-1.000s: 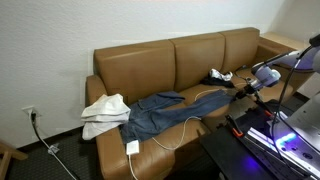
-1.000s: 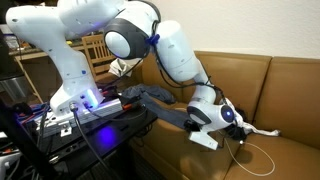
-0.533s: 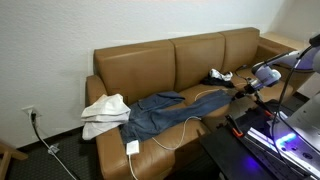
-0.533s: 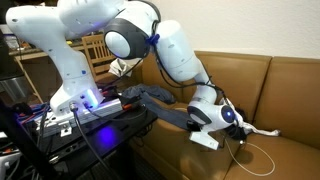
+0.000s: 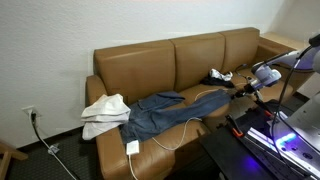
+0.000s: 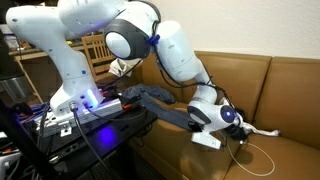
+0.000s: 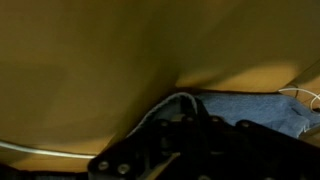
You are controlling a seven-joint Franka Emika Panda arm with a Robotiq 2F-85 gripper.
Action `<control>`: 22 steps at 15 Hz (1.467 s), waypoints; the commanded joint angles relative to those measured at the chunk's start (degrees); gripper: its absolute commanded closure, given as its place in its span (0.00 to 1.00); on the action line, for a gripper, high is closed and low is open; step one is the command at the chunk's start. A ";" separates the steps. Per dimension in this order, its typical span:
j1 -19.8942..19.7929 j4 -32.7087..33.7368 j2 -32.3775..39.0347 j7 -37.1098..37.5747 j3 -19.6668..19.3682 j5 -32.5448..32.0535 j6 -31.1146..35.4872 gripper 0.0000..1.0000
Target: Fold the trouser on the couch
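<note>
Wrist view blurred, claw (image 7: 190,122) clenched at trouser (image 7: 255,108) hem, actual grasp unclear, tan couch (image 7: 90,60) behind

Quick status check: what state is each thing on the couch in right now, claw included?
trouser: unfolded, spread out along the couch.
claw: shut, down at the trouser's end; grip unconfirmed.
white cloth bundle: crumpled at the couch's end.
white cable: loose, looped along the seat front.

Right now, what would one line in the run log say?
fingers: shut on jeans edge | jeans: unfolded, spread along tan leather couch | fold: not yet started
</note>
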 commanded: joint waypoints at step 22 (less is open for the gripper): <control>3.38 4.08 0.67 -45.25 1.41 -1.46 12.83 0.99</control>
